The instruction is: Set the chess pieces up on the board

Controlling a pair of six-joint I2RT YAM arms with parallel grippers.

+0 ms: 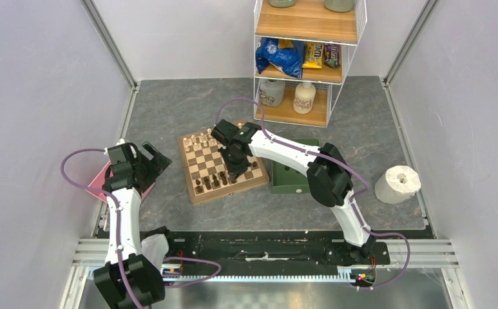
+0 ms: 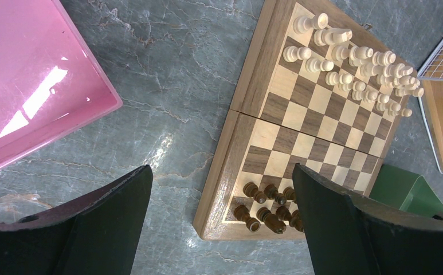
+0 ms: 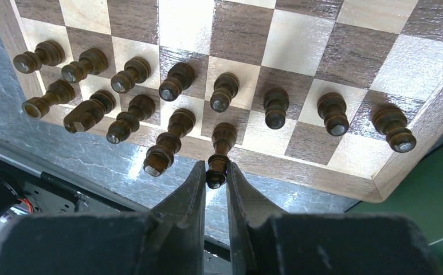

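Thirteen dark-brown chess pieces (image 3: 276, 107) show at the near end of the board (image 1: 202, 159): eight in one row and five in the row nearest the edge. The right gripper (image 3: 214, 172) is pinched nearly closed on the top of the rightmost piece in that near row (image 3: 222, 143). The left gripper (image 1: 158, 156) hangs spread wide, holding nothing, over the table left of the board, beside a pink tray (image 2: 30, 86). Pale chessmen (image 2: 351, 63) crowd the board's far end.

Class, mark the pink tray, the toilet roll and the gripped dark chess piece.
pink tray (image 2: 32, 63), left wrist view, bare floor.
toilet roll (image 1: 394, 195), top view, outer side.
dark chess piece (image 3: 219, 156), right wrist view, stem.
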